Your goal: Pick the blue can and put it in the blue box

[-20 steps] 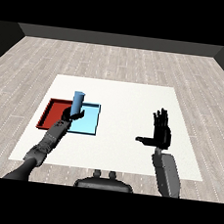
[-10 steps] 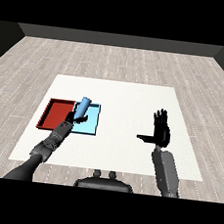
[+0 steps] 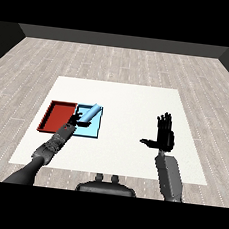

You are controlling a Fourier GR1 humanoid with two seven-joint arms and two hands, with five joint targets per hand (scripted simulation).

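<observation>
Head view: a white tabletop (image 3: 128, 98) stands on a grey plank floor (image 3: 117, 61), with a dark wall (image 3: 123, 41) running along the far edge of the room.

On the left part of the tabletop two shallow trays lie side by side and touching. The red tray (image 3: 57, 117) is the one further left; the blue tray (image 3: 90, 130) is on its right.

The left forearm (image 3: 44, 151) comes in from the near left corner and reaches up over the seam between the two trays. The left hand (image 3: 75, 119) is at the left rim of the blue tray, its fingers opened and spread beside the lower end of the can (image 3: 90, 114). The can is light blue and tilted, its top leaning to the far right. It lies over the far part of the blue tray. Whether its upper end touches the tray floor or is just above it cannot be told from this view.

The right forearm (image 3: 169, 175) comes in from the near right and stands nearly upright. The right hand (image 3: 163, 133) is raised above the right part of the tabletop, well apart from both trays. Its fingers are straight and point to the far side, its thumb sticks out to the left, and it holds nothing.
</observation>
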